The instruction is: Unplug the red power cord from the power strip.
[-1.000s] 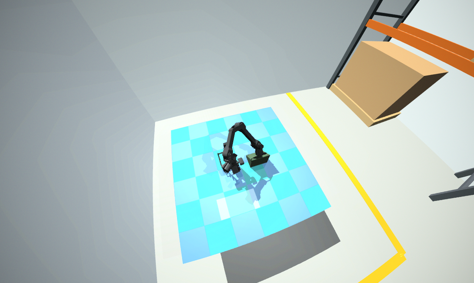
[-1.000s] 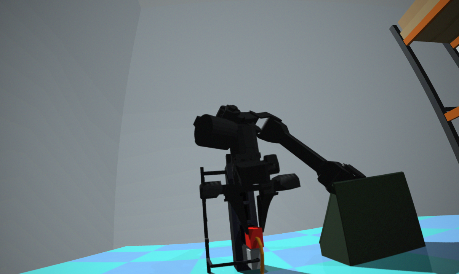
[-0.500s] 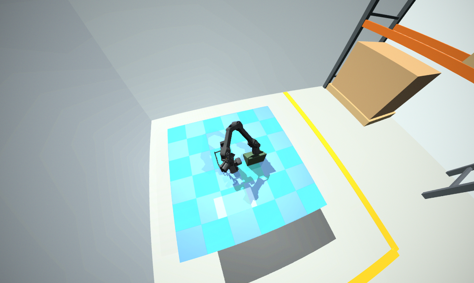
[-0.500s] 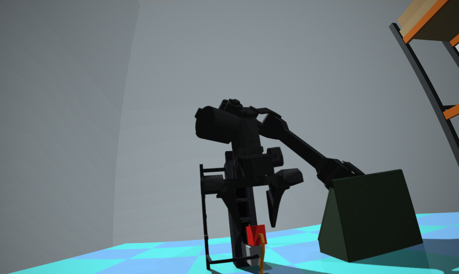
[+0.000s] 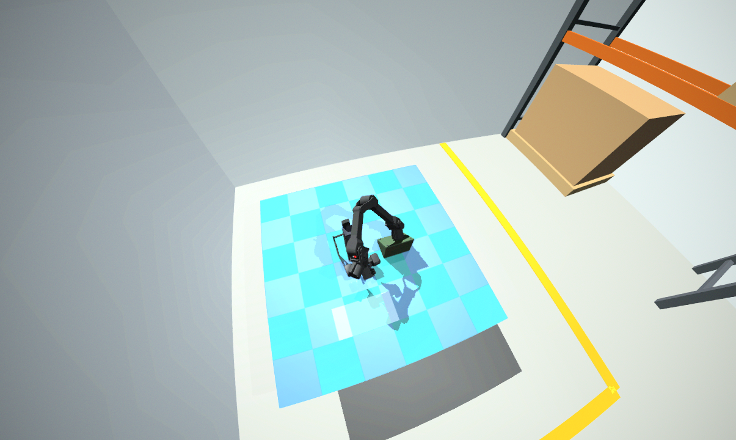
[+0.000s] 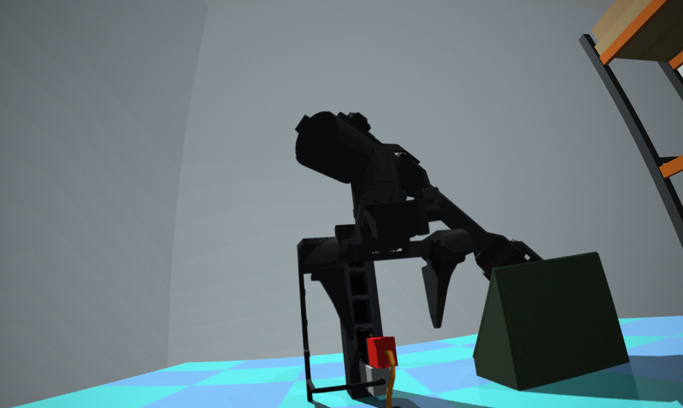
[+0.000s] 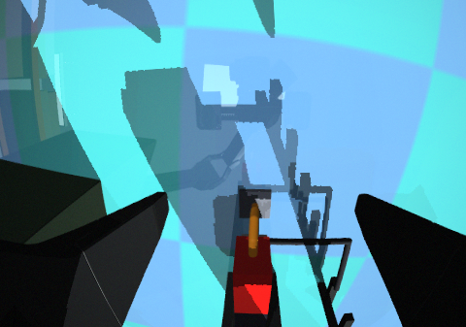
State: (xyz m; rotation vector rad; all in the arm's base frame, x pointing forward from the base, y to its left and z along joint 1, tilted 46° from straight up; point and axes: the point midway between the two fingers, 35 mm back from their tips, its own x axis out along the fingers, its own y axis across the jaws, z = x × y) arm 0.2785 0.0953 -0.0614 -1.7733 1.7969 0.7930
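Observation:
The red plug [image 6: 381, 351] [image 7: 252, 269] is at the lower part of the dark upright power strip [image 6: 376, 309]. I cannot tell whether it is seated in a socket or clear of it. Its orange-brown cord [image 6: 391, 383] [image 7: 253, 230] bends out and down. My gripper [image 6: 394, 332] [image 7: 262, 203] is open wide, with nothing between its fingers touching them. In the exterior view the fingertips are around the height of the plug's top, one on each side. In the wrist view the plug shows between the spread fingers. In the top view the arm hides most of the plug.
A thin black bar frame [image 5: 335, 249] [image 6: 304, 309] [image 7: 311, 242] stands beside the strip. A grey block [image 6: 376, 380] [image 7: 263, 208] is just below the plug. A dark green wedge [image 5: 394, 249] [image 6: 561, 319] [image 7: 49, 203] is at the arm's base. The floor is blue checkered mat [image 5: 288, 333].

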